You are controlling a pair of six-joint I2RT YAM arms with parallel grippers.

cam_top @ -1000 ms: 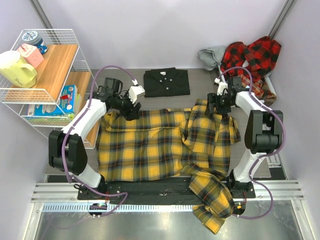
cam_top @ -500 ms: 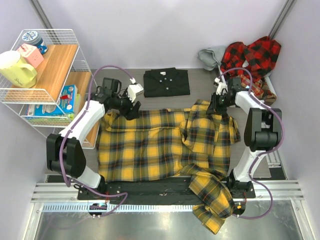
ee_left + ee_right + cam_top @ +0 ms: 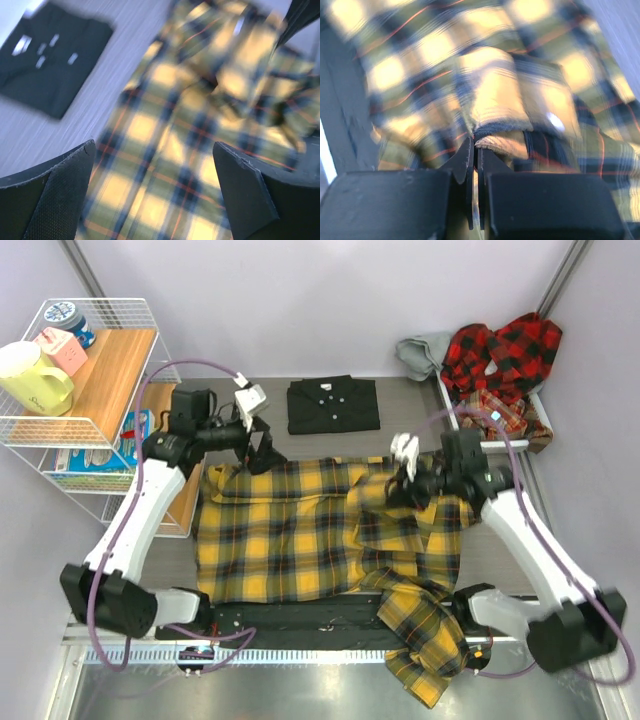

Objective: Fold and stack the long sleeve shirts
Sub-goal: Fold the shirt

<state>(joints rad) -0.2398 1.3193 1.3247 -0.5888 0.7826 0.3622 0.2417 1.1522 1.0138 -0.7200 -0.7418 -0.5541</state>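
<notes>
The yellow-and-black plaid shirt (image 3: 280,540) lies spread across the table, one sleeve (image 3: 430,650) hanging over the front edge. My right gripper (image 3: 398,488) is shut on a fold of its right side, and the pinched edge shows between the jaws in the right wrist view (image 3: 476,147). Above the shirt's back left corner hovers my left gripper (image 3: 260,452), open and holding nothing (image 3: 155,195); the plaid (image 3: 200,125) is blurred below it. A folded black shirt (image 3: 333,403) lies behind, also visible from the left wrist (image 3: 50,55). Red-and-black plaid shirts (image 3: 500,350) are piled at the back right.
A wire shelf rack (image 3: 100,430) with a yellow mug (image 3: 30,375), tins and boxes stands at the left. A grey cloth (image 3: 425,352) lies beside the red pile. A tray edge (image 3: 520,425) sits under that pile. Metal rails (image 3: 300,625) run along the near edge.
My right gripper shut on the shirt's right side and carried it left toward the middle. My left gripper opened and rose from above the shirt's back edge.
</notes>
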